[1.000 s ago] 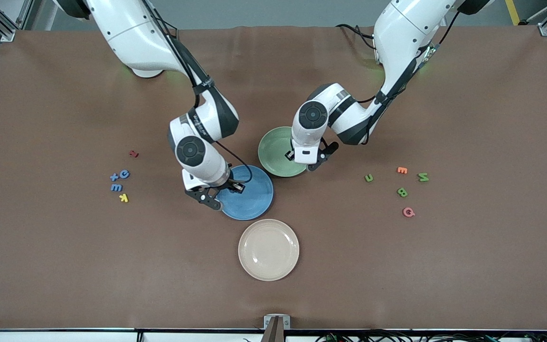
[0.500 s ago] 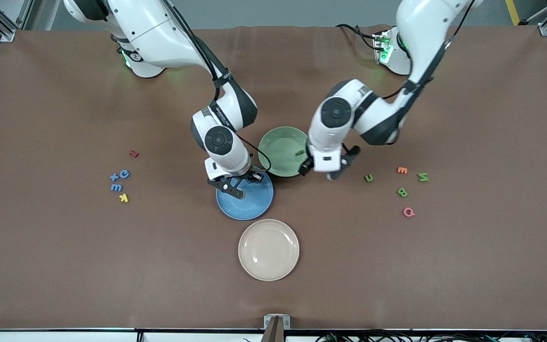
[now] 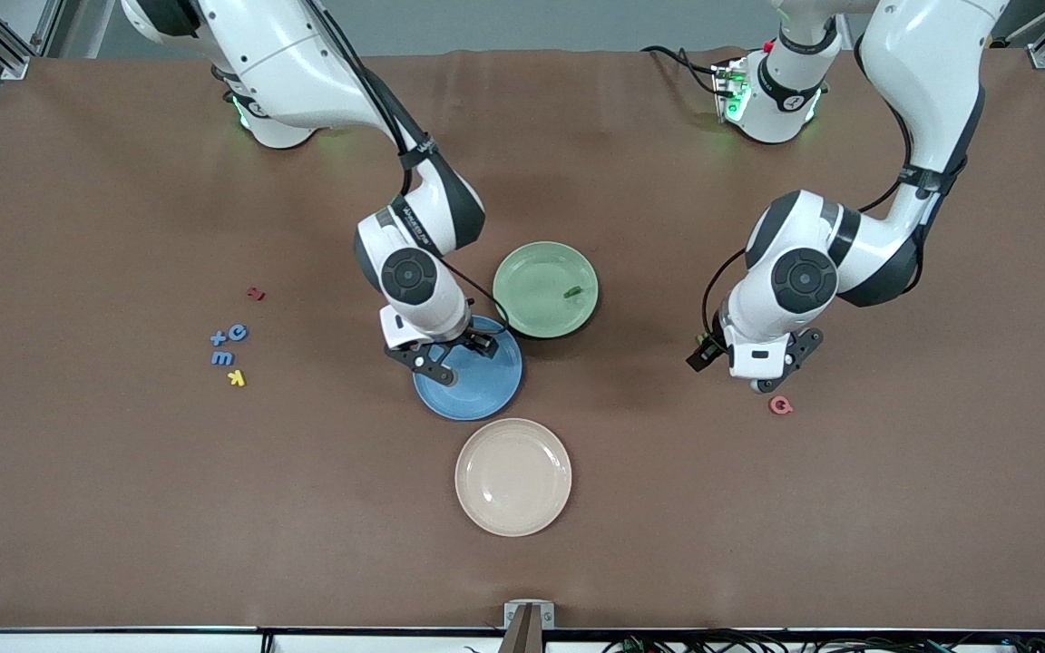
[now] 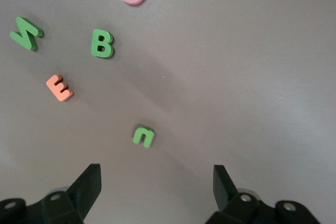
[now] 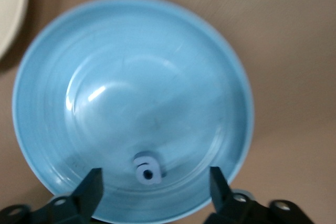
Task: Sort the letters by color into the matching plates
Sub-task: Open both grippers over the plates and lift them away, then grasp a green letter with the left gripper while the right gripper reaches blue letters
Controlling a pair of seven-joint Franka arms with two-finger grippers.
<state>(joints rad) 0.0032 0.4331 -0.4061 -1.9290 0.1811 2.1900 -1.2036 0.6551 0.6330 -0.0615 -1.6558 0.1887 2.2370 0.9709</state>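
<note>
progress is early: one green letter lies in the green plate and one blue letter in the blue plate; three blue letters wait on the counter toward the right arm's end, and three green letters toward the left arm's end. since a second ago the left tool, fingers apart and empty, has swung off the green plate to hang over those green letters. the right tool, fingers apart, has shifted further over the blue plate with its letter now dropped.

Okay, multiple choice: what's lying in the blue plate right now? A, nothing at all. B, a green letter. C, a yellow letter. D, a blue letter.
D: the right wrist view shows a single small blue letter lying in the blue plate, between the open fingers of the right pincer.
</note>
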